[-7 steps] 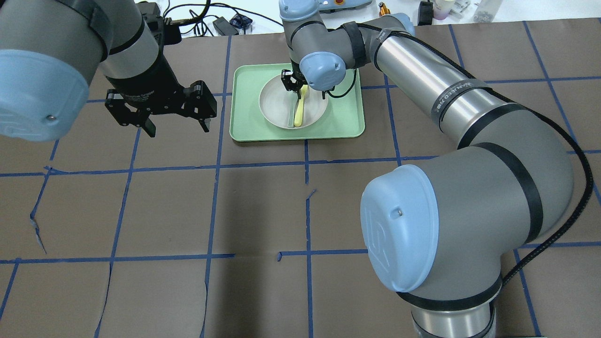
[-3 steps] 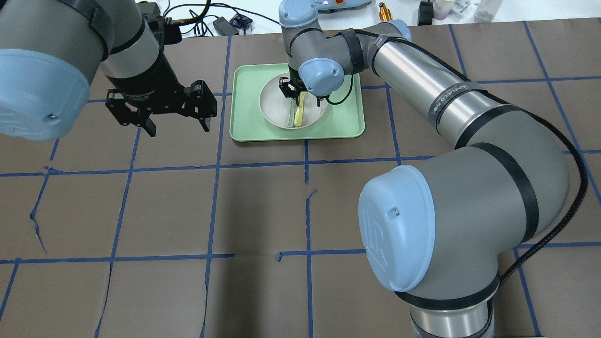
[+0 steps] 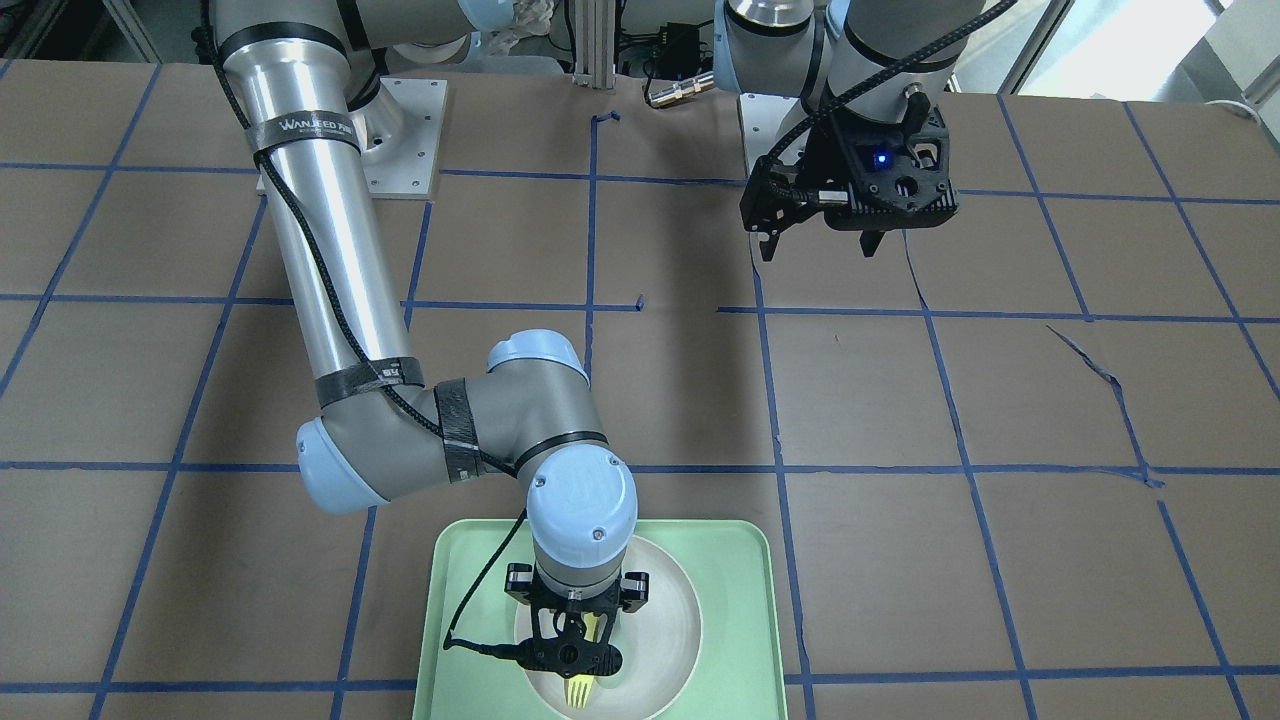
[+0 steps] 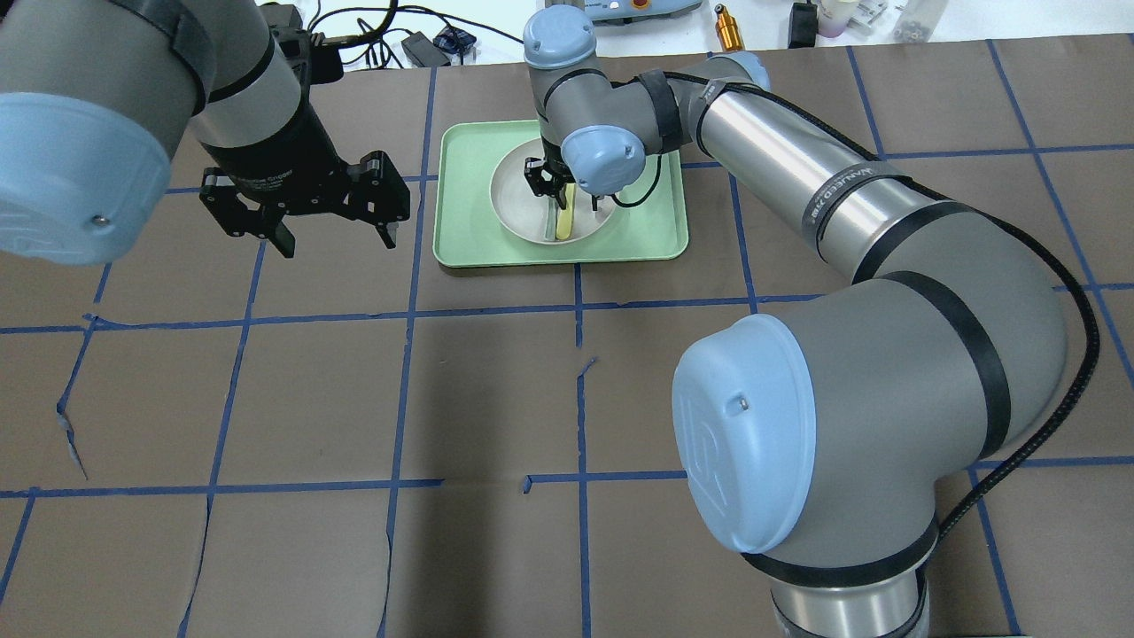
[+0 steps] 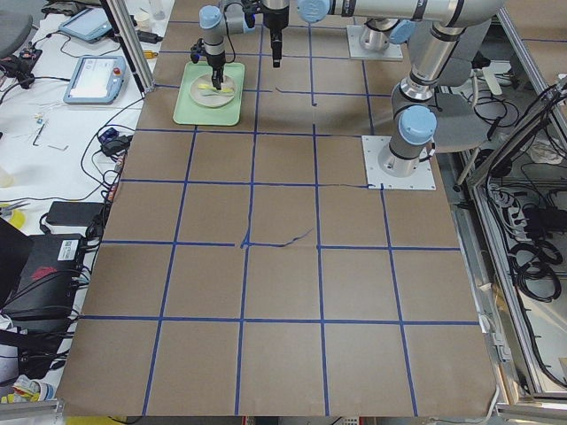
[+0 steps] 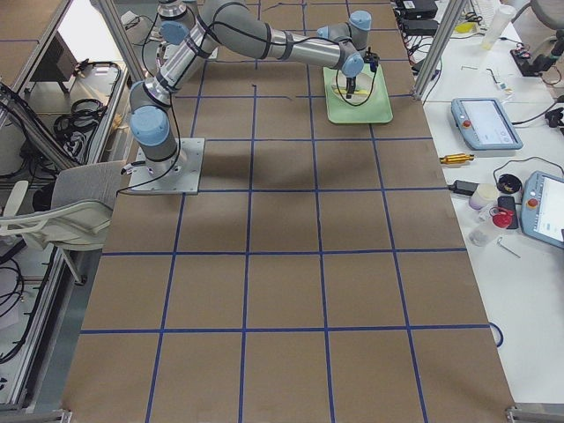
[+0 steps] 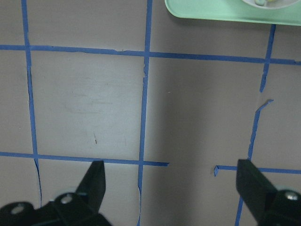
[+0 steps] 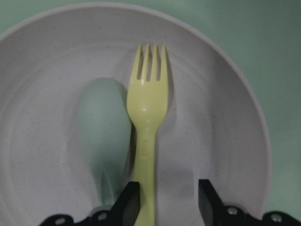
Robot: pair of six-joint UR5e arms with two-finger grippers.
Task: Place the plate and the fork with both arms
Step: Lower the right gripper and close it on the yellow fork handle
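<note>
The white plate (image 4: 518, 199) lies in the light-green tray (image 4: 465, 213) at the far middle of the table. The pale-yellow fork (image 4: 562, 223) lies in the plate next to a grey-green spoon (image 8: 103, 122). My right gripper (image 4: 544, 189) is low over the plate and open. In the right wrist view its fingers (image 8: 129, 202) straddle the handle of the fork (image 8: 149, 99), which sits close to the left finger. My left gripper (image 4: 337, 241) is open and empty, above the table to the left of the tray. In the front view the right gripper (image 3: 575, 650) hides most of the fork (image 3: 578, 692).
The table is covered with brown paper marked by blue tape lines. The tray's near edge shows at the top of the left wrist view (image 7: 211, 12). Cables and small devices lie beyond the table's far edge (image 4: 425, 44).
My right gripper has come down and toward me over the plate, along the fork's handle. The left arm has not moved.
</note>
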